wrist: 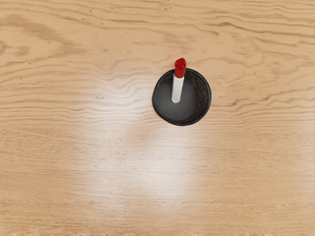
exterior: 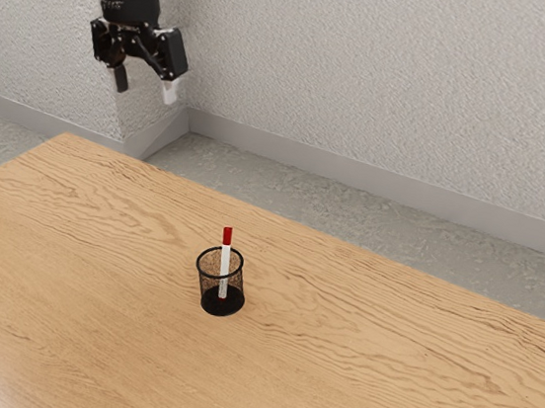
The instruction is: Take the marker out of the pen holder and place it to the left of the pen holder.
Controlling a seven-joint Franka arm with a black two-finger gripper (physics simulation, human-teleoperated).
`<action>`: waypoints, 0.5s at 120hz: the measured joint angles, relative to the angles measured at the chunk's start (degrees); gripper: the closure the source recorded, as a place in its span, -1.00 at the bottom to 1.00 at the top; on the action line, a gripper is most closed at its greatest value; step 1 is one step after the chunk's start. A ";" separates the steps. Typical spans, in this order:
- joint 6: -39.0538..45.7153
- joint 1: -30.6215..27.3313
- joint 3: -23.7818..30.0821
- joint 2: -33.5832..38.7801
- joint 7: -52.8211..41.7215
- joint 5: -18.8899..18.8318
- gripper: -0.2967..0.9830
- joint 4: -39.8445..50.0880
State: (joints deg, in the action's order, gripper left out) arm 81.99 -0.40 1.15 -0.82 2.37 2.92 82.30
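Approach stage, by my reading: nothing had been grasped. Claw (exterior: 146,84) hung high above the tabletop (exterior: 382,367), toward the exterior view's upper left and well apart from the pen holder (exterior: 222,307). Its two fingers stood spread, with nothing between them.

Marker (exterior: 224,263) was inside the holder, close to upright, white barrel down in the cup and red cap (wrist: 180,68) poking above the rim (wrist: 210,97). Foot seemed to rest on the holder's dark floor, off centre. Could not tell whether the barrel touched the rim.

Holder: round, black, open-topped, mesh-sided, standing upright on the wood. The marker was the one item seen in it.

Next move, as judged: bring the claw over the cap, lower it with fingers astride the exposed upper part, close, then lift straight until the foot cleared the rim. A sideways pull too early might have tipped the cup. Setting down to the holder's left would have come after that.
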 joint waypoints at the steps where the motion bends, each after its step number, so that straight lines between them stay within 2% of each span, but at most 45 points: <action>1: -0.05 -0.13 -0.01 -0.01 -0.01 0.00 -0.54 0.02; 12: -0.36 -1.44 -0.11 -1.12 -0.05 0.00 -0.54 0.19; 36: 5.17 2.16 -0.05 -18.23 0.02 0.92 -0.53 -0.39; 60: 11.57 1.69 -0.15 -25.00 0.13 3.50 -0.54 1.42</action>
State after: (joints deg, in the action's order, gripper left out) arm 93.56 1.30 1.00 -25.83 2.50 6.42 83.71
